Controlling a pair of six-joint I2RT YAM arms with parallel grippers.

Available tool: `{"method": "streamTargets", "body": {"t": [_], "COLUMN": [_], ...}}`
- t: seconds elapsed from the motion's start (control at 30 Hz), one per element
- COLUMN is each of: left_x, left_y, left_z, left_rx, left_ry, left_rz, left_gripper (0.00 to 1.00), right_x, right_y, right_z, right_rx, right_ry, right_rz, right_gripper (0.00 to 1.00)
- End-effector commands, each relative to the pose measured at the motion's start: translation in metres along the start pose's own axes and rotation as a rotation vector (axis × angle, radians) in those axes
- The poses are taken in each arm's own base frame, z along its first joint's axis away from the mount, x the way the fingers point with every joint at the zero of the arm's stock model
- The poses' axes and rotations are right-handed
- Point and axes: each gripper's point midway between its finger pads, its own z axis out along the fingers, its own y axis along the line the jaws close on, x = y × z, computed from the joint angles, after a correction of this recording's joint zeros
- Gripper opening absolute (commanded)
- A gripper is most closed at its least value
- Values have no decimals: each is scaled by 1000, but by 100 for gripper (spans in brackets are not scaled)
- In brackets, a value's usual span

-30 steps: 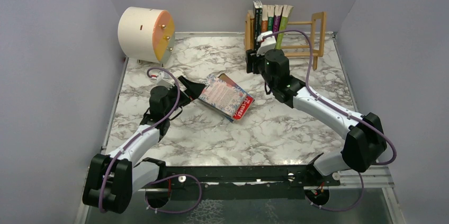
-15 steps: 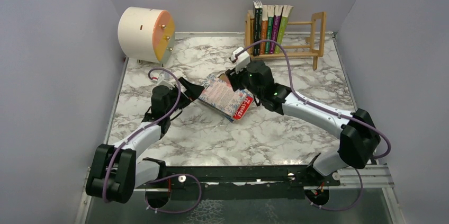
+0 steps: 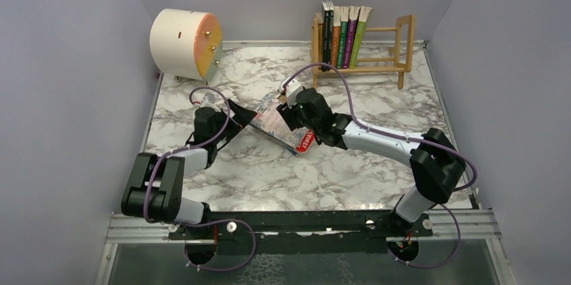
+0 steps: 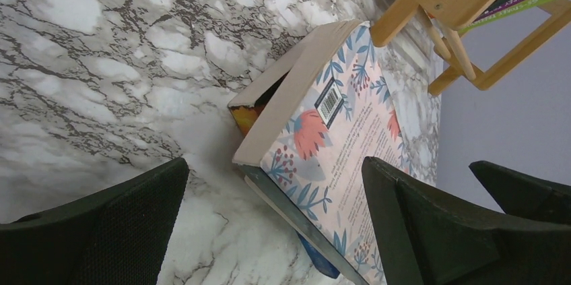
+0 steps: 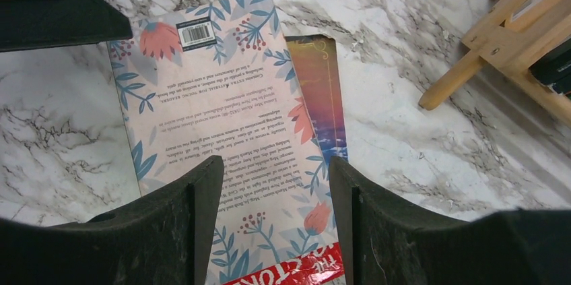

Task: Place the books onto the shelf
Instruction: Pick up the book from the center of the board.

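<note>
- left claw (image 3: 240, 114) fully spread, empty, straddling the floral book (image 4: 323, 157) at its corner.
- right claw (image 5: 269, 231) half spread above its cover, gripping nothing (a second book (image 5: 323, 89) lies beneath).
- shelf (image 3: 405, 46): six books (image 3: 345, 29) upright at the left end, open rails rightward.

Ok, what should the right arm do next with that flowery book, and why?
Probably ease the right gripper down and close on the floral book's edge: its jaws stand open over that cover, nothing held, and the book lies flat atop another, off the shelf.

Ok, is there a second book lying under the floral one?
Yes, an orange-and-blue cover pokes out from beneath the floral book.
</note>
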Motion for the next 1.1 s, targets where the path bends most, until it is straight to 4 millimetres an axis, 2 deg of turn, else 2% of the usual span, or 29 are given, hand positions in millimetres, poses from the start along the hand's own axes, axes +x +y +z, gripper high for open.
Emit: {"method": "streamTargets", "body": {"t": [0.0,0.27,0.6,0.7,0.83,0.9,1.0,1.07], "left_x": [-15,-20,4,8,14,15,17,17], "left_y": [-17,-30,-25,-25,-28,-32,-34,-37], "left_z": [16,33,29,28,24,21,18,16], "left_rx": [79,151,208,221,269,312,361,402], "left_ry": [-14,-4,75,81,95,87,82,78], "left_rz": [12,0,-54,-59,-98,-119,-153,-174], "left_gripper": [99,97,94,90,77,67,41,19], "right_x": [8,24,23,24,28,30,31,33], "right_y": [9,20,17,18,18,17,17,17], "right_z": [5,11,10,11,12,13,13,13], "right_rx": [3,-13,10,9,15,21,23,24], "right_ry": [17,50,47,45,55,59,62,65], "right_rz": [0,-12,-3,-1,0,2,2,4], "right_gripper": [57,57,57,57,57,57,57,57]}}
